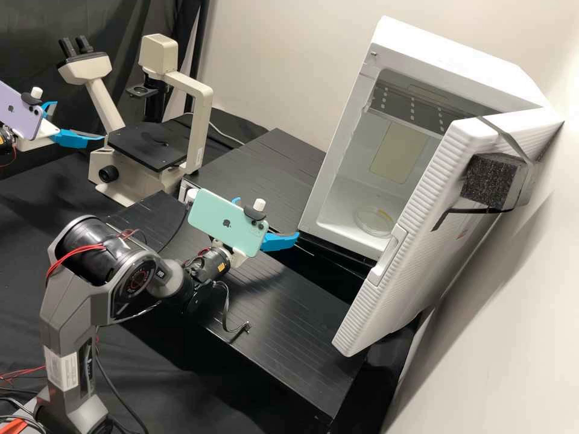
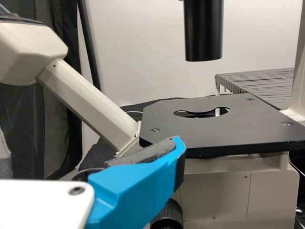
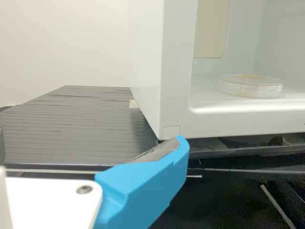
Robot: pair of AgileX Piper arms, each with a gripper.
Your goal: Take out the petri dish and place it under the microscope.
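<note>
High view: left gripper [image 1: 79,121] and right gripper [image 1: 269,217] (that one near the white cabinet [image 1: 464,57]) have their fingers spread apart.

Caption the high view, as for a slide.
Petri dish inside the open white cabinet, across from the bare microscope stage.

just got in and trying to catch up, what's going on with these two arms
Neither arm is holding anything. The petri dish lies on the floor of the white cabinet, whose door stands open. The right arm's tool is open just outside the cabinet, and the left arm's tool is open beside the microscope. The dish has yet to be taken out and placed there.
</note>
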